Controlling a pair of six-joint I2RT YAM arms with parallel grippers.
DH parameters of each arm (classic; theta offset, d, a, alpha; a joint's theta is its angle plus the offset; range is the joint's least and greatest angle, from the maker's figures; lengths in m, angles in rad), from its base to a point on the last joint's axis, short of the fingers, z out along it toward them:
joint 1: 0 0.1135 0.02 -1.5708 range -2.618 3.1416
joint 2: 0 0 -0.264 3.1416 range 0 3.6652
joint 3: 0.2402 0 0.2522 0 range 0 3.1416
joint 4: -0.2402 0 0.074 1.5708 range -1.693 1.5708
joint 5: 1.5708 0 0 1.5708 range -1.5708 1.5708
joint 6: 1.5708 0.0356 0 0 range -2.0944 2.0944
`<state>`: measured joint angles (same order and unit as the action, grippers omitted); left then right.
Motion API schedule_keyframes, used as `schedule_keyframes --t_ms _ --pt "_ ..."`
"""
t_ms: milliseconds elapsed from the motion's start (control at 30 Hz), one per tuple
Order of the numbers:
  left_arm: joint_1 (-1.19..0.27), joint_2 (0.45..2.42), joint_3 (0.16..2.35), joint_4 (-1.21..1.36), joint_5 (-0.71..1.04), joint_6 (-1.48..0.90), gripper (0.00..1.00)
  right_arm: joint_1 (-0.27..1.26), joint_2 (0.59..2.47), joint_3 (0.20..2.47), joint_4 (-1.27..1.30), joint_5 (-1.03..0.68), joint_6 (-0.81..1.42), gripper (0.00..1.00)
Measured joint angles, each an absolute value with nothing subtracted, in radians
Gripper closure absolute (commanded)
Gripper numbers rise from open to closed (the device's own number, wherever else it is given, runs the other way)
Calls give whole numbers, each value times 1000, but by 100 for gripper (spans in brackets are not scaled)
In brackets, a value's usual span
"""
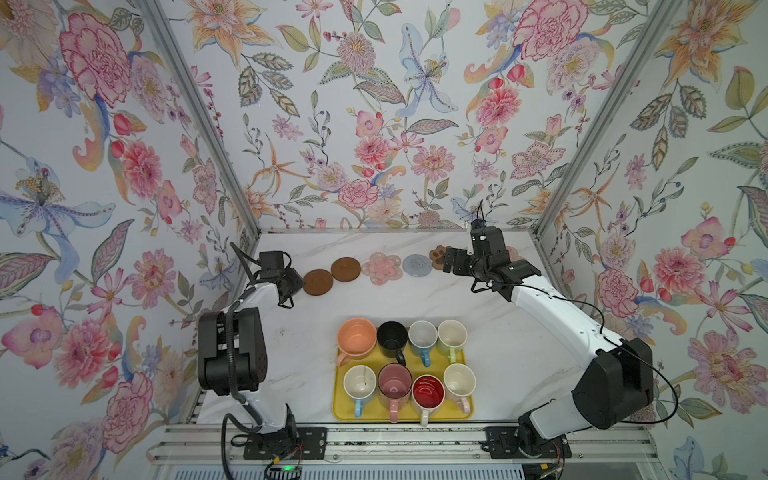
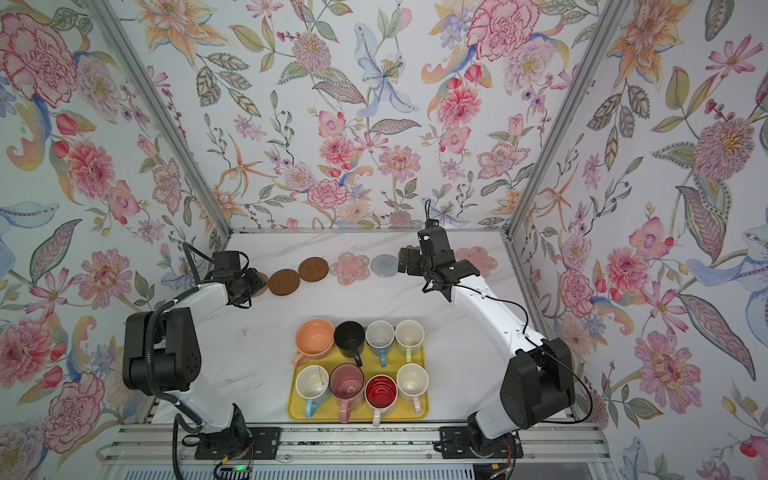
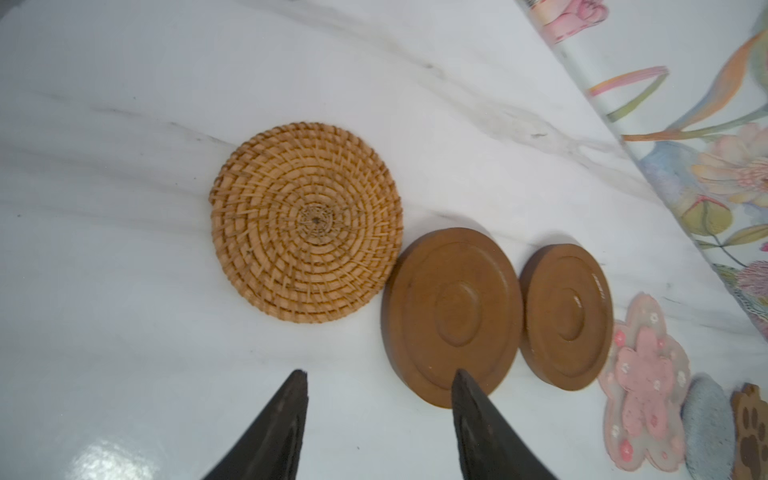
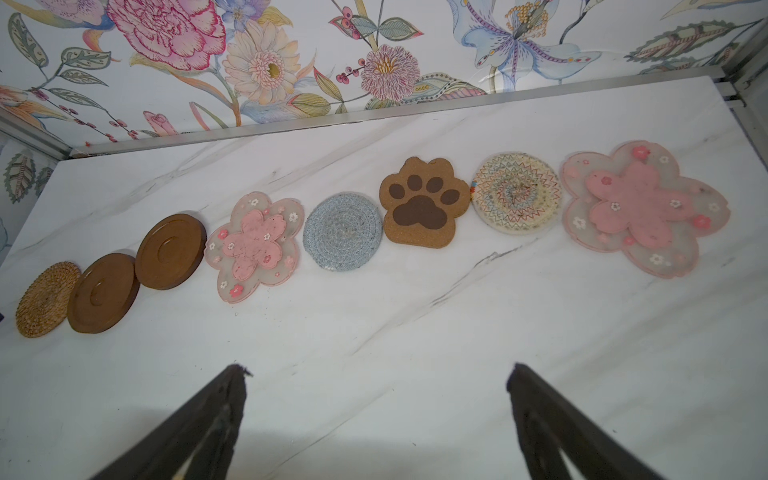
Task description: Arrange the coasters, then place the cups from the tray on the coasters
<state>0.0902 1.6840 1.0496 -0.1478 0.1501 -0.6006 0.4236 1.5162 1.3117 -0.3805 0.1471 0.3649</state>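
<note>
— What's the room like?
— Floral wallpaper on three sides, around a white marble desk.
— And the coasters?
— Eight lie flat in a row along the far edge. From the left corner: rattan round, two brown discs packed close, pink flower, grey round, brown paw, zigzag round, second pink flower.
— The cups?
— All upright on the yellow tray at the near edge, in two rows of four, handles toward that edge.
— Anything in the way?
— The left gripper hangs over the rattan end, fingers apart, nothing between. The right gripper hangs by the paw, spread wide and empty. In both top views it hides the zigzag round.
</note>
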Motion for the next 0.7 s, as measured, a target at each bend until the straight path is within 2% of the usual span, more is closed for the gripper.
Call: schedule_keyframes --t_ms 300,700 --pt "-9 1661 982 -149 154 -638 42 424 1516 1303 -380 147 368 1" --pt "-49 1771 982 -99 159 -683 43 422 1494 1280 -380 148 368 1"
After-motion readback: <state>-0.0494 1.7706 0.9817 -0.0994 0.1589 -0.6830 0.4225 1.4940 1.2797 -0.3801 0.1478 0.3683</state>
